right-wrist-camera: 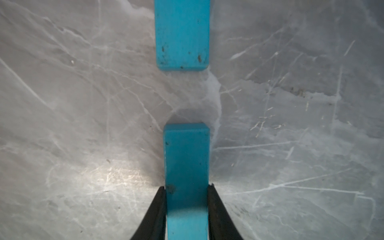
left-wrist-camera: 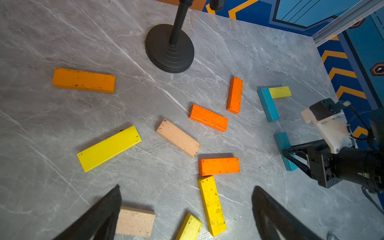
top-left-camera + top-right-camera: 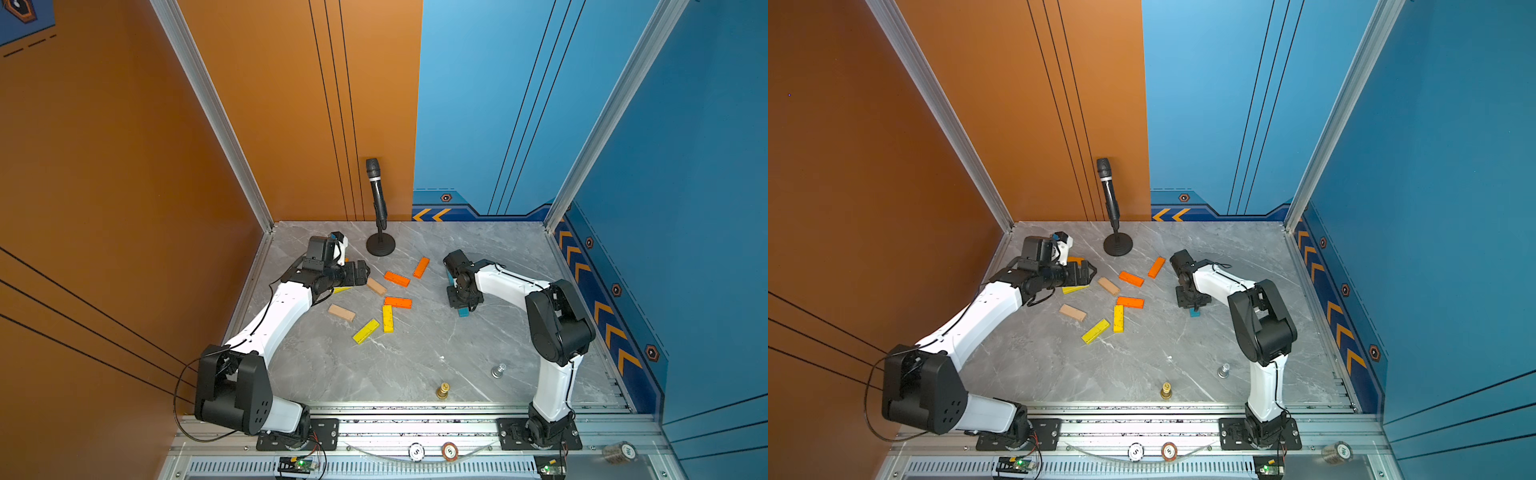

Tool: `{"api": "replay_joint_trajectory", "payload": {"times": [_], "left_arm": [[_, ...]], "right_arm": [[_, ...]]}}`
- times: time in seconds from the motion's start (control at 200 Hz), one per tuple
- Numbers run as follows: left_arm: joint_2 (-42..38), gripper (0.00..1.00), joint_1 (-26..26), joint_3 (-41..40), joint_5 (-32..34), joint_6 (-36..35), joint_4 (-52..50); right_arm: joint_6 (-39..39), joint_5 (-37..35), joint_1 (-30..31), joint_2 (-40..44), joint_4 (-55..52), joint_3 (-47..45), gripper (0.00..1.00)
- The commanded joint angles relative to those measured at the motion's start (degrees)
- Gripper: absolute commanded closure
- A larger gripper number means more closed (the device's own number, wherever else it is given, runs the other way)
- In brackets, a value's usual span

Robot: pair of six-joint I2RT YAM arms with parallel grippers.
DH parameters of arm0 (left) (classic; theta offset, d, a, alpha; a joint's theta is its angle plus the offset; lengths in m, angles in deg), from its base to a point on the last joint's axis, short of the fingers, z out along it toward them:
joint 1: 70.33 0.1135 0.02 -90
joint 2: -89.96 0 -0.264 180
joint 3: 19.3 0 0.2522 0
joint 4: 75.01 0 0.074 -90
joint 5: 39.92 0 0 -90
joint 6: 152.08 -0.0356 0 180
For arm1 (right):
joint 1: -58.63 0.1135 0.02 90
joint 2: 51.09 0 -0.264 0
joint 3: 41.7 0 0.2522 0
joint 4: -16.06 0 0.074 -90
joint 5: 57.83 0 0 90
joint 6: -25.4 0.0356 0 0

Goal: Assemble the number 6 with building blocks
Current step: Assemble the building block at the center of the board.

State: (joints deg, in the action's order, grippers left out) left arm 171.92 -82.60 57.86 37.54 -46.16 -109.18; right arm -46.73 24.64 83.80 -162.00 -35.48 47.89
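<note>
At the 3 o'clock side of the desk, clamped with the right gripper across the width of a blue block, with a black finger against each long edge. Cannot tell whether resting on the marble or raised just off it. In line toward 12 o'clock with a second blue block, end facing end, near but not touching. Against the far end of that one, in the left wrist view, a corner yellow block set at a right angle, touching. Toward 9 o'clock from there, well apart, a loose scatter lying flat at mid-desk: three orange blocks, two tan blocks, two yellow blocks. Farther out, at 10 o'clock of the desk, spread wide and holding nothing: the left gripper, above the scatter's edge, with a lone yellow block and a lone orange block close by under the arm. At 12 o'clock by the back wall, a black microphone stand. At 5 o'clock near the front rail, a gold chess piece and a silver chess piece, well apart from the blocks.
</note>
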Motion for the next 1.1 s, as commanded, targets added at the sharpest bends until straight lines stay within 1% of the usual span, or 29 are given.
{"api": "replay_joint_trajectory", "payload": {"times": [0.0,0.09,0.711,1.096], "left_arm": [[0.0,0.02,0.0,-0.6,0.7,-0.8,0.3],[0.1,0.02,0.0,-0.6,0.6,-0.8,0.3],[0.0,0.02,-0.1,-0.6,0.2,-0.6,0.3],[0.0,0.02,-0.1,-0.5,-0.2,-0.5,0.3]], "right_arm": [[0.1,0.4,-0.6,-1.5,0.2,1.7,0.71],[0.1,1.2,-0.6,-2.3,0.2,2.4,0.71],[0.9,0.7,-0.2,-6.4,-0.7,6.8,0.7],[1.3,-0.2,-0.2,-7.3,-1.3,7.4,0.7]]}}
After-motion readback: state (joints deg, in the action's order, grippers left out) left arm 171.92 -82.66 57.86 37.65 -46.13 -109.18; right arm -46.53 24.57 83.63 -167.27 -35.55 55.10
